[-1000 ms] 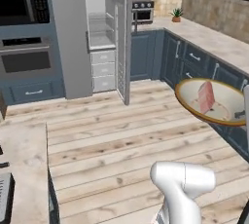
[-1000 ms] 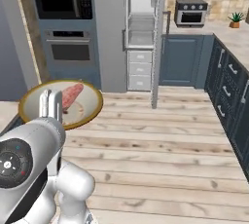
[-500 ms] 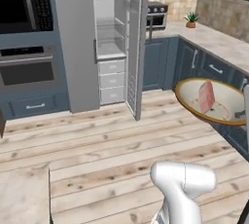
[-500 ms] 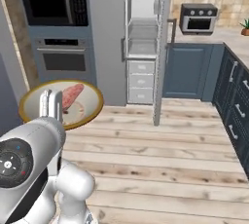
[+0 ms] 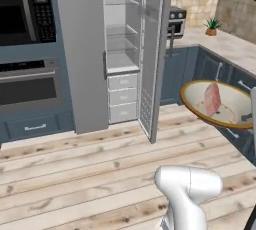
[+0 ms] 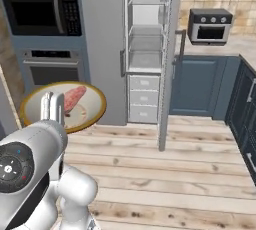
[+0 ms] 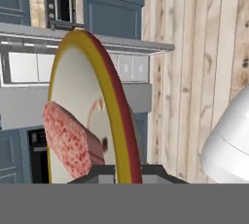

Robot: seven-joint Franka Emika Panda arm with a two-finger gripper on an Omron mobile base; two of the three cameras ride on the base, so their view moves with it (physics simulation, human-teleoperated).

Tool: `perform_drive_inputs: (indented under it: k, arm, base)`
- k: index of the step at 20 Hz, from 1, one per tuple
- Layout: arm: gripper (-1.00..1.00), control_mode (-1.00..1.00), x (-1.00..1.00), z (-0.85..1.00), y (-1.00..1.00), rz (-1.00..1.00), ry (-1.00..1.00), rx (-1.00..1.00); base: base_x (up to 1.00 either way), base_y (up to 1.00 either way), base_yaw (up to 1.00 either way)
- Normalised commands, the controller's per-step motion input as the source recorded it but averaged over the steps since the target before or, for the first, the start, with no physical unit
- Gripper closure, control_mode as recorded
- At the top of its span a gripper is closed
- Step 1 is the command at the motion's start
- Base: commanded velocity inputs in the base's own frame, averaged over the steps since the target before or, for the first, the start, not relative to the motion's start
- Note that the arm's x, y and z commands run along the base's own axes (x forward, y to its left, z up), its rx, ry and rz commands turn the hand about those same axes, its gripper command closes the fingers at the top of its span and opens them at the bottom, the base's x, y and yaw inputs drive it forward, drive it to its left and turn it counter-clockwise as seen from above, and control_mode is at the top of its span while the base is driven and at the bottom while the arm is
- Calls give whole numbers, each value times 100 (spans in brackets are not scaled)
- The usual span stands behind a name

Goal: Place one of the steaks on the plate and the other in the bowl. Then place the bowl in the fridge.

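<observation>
The robot's two-finger gripper (image 6: 52,108), its fingers nearly together, pinches the rim of one shallow tan-rimmed cream bowl (image 5: 220,105), carried level above the wooden floor. One pinkish-red steak slab (image 5: 212,99) lies inside, its long axis seemingly running across the bowl toward the rim. Ahead stands one tall grey fridge (image 5: 120,54), door open, with clear shelves and three white drawers.

Evenly lit, bright rendered kitchen with soft, shadowless light and no glare. Edges look slightly soft and blocky. The wooden floor (image 5: 75,174) shows only faint shading.
</observation>
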Motion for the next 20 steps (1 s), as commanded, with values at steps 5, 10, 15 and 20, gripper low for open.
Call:
perform_drive_inputs:
  k: [5,10,15,20]
  arm:
    - [100,100,0,0,0,0,0,0]
    - [100,100,0,0,0,0,0,0]
    - [100,100,0,0,0,0,0,0]
    - [100,100,0,0,0,0,0,0]
  base:
    - [100,0,0]
    - [100,0,0]
    - [100,1,0]
    - [100,0,0]
